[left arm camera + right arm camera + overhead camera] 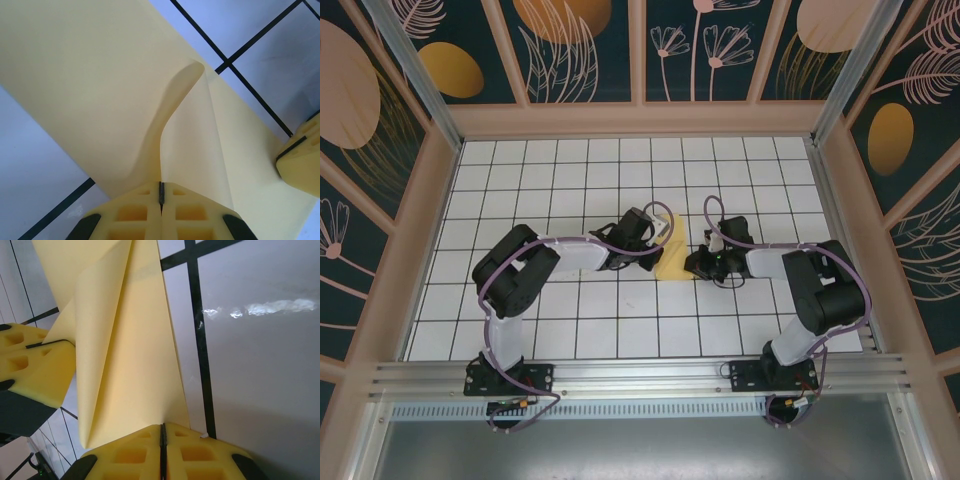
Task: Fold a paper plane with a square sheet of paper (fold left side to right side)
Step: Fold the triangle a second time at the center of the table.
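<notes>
paper [672, 262] pinched in left hand [161, 195] and, seemingly, right hand [162, 432], only the left clamped tight.

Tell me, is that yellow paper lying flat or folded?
Partly folded: the paper lies mostly flat on the table, but one flap curls up over it, its edge pinched in the left gripper.
</notes>
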### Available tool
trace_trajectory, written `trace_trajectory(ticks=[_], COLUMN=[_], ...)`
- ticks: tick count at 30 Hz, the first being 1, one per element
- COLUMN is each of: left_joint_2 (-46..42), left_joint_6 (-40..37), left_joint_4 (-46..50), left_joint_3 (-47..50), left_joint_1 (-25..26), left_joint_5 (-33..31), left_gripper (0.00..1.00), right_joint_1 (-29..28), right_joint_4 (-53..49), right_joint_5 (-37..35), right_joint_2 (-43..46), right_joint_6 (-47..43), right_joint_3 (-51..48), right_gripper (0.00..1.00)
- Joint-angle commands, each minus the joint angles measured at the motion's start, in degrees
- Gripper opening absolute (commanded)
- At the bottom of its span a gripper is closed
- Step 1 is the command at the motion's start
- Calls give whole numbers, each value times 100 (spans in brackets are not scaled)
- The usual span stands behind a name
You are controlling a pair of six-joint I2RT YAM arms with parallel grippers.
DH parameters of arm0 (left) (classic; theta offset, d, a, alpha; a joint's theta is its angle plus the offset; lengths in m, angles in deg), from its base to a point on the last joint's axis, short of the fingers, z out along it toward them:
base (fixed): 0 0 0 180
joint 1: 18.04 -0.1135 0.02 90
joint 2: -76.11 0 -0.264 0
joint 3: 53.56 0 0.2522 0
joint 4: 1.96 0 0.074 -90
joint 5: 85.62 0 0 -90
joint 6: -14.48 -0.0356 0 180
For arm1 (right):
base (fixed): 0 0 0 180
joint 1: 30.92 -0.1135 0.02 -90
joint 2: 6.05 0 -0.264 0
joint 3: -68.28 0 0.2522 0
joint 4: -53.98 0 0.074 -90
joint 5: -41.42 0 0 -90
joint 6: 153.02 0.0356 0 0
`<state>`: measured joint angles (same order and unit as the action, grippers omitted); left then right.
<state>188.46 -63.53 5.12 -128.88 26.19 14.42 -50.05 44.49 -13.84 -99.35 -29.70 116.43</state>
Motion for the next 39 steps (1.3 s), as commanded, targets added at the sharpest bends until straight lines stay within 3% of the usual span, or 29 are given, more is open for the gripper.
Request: trace_trajectory(ticks=[1,12,22,39], left_joint_2=[161,278,304,282], left_joint_6=[-91,-120,-109,-124], left_joint_4=[-80,-26,-19,-35], left_joint_3=[-49,-37,-33,-23], left_joint_1=[-39,-41,-38,-34], left_joint_5=[65,112,138,201], left_gripper=[0,0,0,0], right_joint_1=[-137,-83,300,-103], right_joint_4=[-305,80,303,909], right_joint_5=[-364,-97,225,192], right_joint_2=[-382,40,710,-710], right_joint_6=[-192,-21,177,655], right_joint_3=[-161,-226,-161,1013], right_gripper=[12,14,16,14])
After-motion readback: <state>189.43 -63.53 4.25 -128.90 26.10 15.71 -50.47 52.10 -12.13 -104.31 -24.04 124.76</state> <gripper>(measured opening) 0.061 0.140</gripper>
